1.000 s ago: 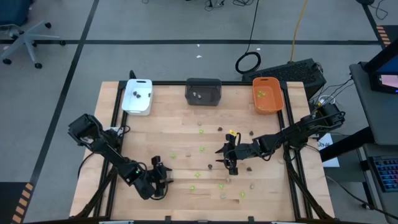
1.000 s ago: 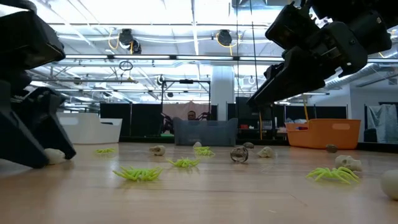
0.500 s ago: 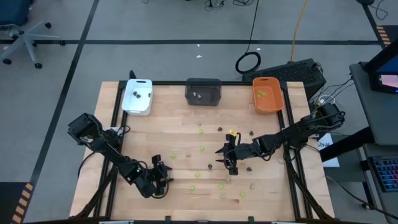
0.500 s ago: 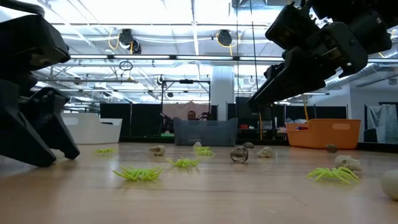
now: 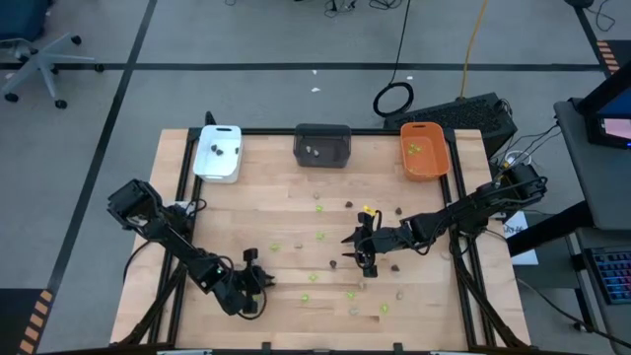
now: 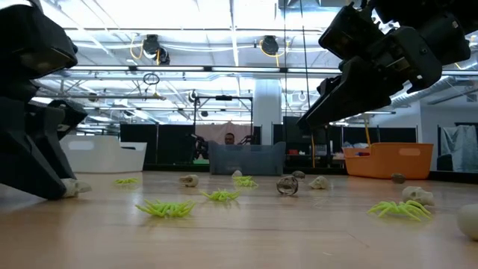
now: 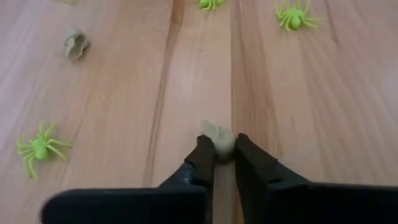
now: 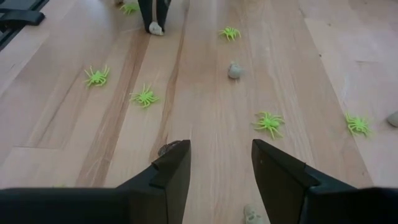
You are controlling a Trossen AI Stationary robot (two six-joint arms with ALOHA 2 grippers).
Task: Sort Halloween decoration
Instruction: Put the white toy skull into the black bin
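Tiny lime green spiders (image 8: 268,122), pale beige pieces (image 8: 234,70) and dark pieces (image 5: 334,264) lie scattered on the wooden table (image 5: 296,222). My left gripper (image 7: 224,155), near the table's front left (image 5: 258,281), is shut on one pale beige piece (image 7: 219,140). My right gripper (image 8: 221,165) hangs open above the table's middle right (image 5: 363,258), with nothing between its fingers. A dark piece (image 8: 166,148) lies just beyond one fingertip. My left gripper pinches the pale beige piece by its two sides (image 7: 222,147) between its two fingertips. The fingers slant down at it from the table's near left. The piece's far end sticks out past the fingertips, and in the low view it sits on the table (image 6: 72,187).
Three trays stand along the far edge: white (image 5: 218,153) at the left, dark grey (image 5: 322,145) in the middle, orange (image 5: 424,150) at the right, each with a few pieces inside. Green spiders (image 6: 168,209) and beige pieces (image 6: 418,196) lie between the arms.
My left gripper has stayed in place, rolled a little and shut its fingers on the pale beige piece, which stays where it lay on the table.
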